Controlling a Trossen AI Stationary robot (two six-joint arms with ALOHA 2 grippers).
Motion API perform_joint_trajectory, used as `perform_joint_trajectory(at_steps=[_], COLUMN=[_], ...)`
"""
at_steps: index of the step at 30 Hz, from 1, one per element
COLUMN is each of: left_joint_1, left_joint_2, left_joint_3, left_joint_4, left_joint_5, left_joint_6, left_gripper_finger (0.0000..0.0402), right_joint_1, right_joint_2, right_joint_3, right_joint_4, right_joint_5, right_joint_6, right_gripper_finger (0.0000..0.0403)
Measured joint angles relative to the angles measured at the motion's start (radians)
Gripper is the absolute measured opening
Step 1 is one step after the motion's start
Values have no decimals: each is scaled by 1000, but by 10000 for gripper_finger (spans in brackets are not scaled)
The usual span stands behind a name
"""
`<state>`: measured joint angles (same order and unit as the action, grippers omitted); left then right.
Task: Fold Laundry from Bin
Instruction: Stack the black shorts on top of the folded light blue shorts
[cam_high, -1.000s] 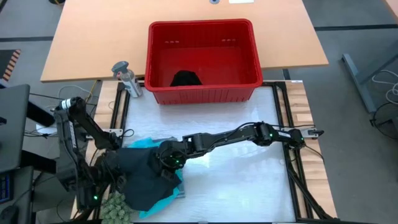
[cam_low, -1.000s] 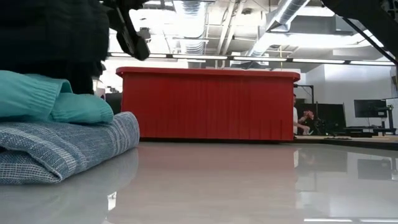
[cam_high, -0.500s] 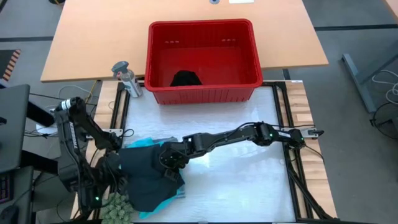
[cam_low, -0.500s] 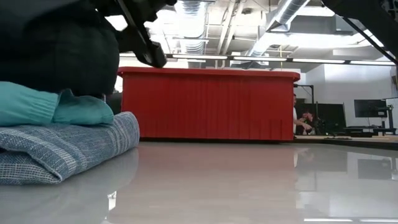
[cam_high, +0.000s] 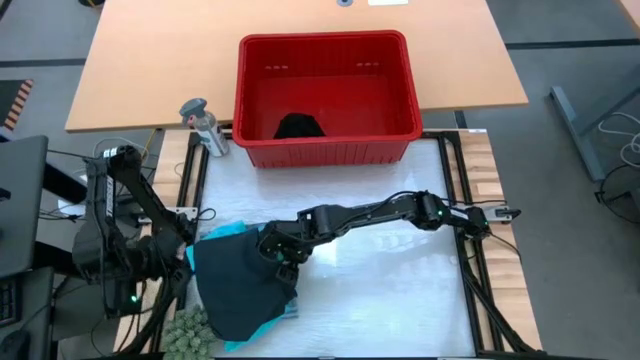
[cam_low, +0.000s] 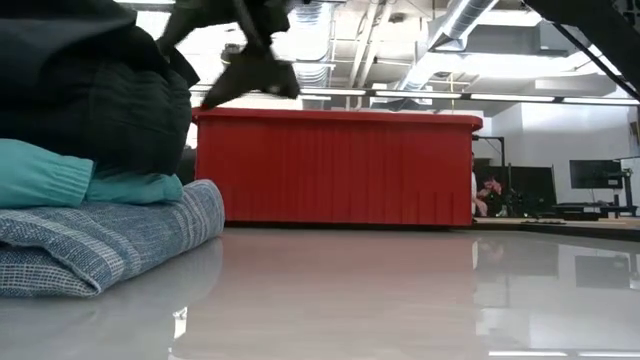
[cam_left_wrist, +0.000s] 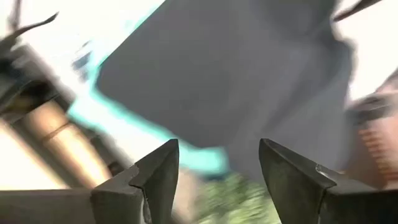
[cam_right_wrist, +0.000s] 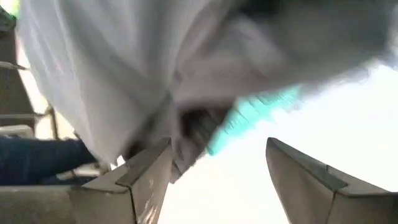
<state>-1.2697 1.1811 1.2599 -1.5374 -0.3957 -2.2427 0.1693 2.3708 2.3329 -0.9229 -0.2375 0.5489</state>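
Note:
The laundry lies stacked at the table's near left. A black garment (cam_high: 238, 285) rests on top of a turquoise one (cam_low: 55, 175), and a blue-grey striped one (cam_low: 110, 240) lies flat on the table underneath. Another black garment (cam_high: 298, 126) lies inside the red bin (cam_high: 325, 150) at the far side. My left gripper (cam_left_wrist: 217, 149) stands open just left of the stack, with nothing between its fingers. My right gripper (cam_high: 283, 250) stands open over the black garment's right edge, also with nothing between its fingers.
A small grey bottle (cam_high: 203, 125) stands left of the bin. A green knobbly thing (cam_high: 190, 328) lies at the near left corner beside the stack. The white mat (cam_high: 400, 290) to the right of the stack has free room.
Both grippers have opened and let go of the black garment, which has settled onto the turquoise one. My left gripper has drawn back toward the table's left edge. My right gripper has shifted a little toward the right edge.

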Motion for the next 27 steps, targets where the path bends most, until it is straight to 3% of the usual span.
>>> perform_joint_trajectory(at_steps=[3,6,9,11,15,19,24,27], left_joint_1=[0,0,6,36,92,102,121,125], left_joint_2=[-33,-48,-35,-8,50,119,187,226], left_joint_3=[40,94,110,108,108,106,56,-18], left_joint_4=[-7,-26,-4,12,-18,-20,-21,21], left_joint_5=[-156,-414,-670,-758,-808,-848,-847,-835], left_joint_6=[-7,-2,41,88,111,162,127,38], left_gripper_finger=[202,187,165,147,95,19,2,0], right_joint_1=[-17,-29,-28,-16,11,22,2,-11], right_joint_2=[-42,-111,-175,-192,-157,-72,1,35], right_joint_3=[-1,-1,0,2,3,-1,-1,0], right_joint_4=[-53,-70,25,164,405,486,516,510], right_joint_5=[1,42,119,135,127,107,100,100], right_joint_6=[-25,-50,-91,-137,-193,-238,-263,-260], right_gripper_finger=[285,285,285,280,243,159,24,23])
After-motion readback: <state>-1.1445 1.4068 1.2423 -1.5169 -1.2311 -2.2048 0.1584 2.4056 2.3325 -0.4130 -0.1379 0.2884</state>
